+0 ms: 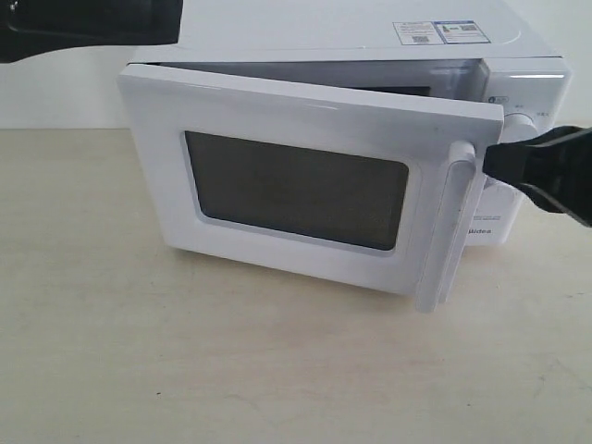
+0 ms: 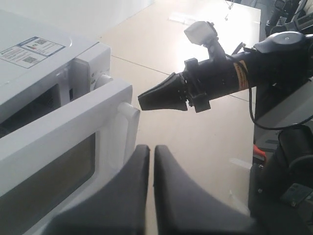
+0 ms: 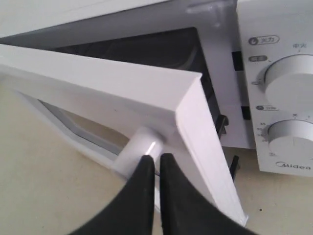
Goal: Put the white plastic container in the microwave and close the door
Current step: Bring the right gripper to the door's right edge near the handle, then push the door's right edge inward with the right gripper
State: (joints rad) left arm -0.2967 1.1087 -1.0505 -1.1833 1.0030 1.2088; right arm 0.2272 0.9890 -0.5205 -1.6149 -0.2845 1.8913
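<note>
The right jaws, together, are just beside the handle (image 1: 449,231) of the half-open door (image 1: 296,190); left jaws together too.

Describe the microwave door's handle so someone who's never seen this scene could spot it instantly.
Find the white microwave on the pale tabletop; its door hangs partly open. Along the door's free edge, beside the dark window, runs the handle. It is the only long vertical white bar, and the tip of the right gripper sits at its upper end.

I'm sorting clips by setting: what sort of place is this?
Likely a robotics lab bench, not a kitchen: the microwave stands on a pale table, and a cabled black robot arm reaches toward its door.
</note>
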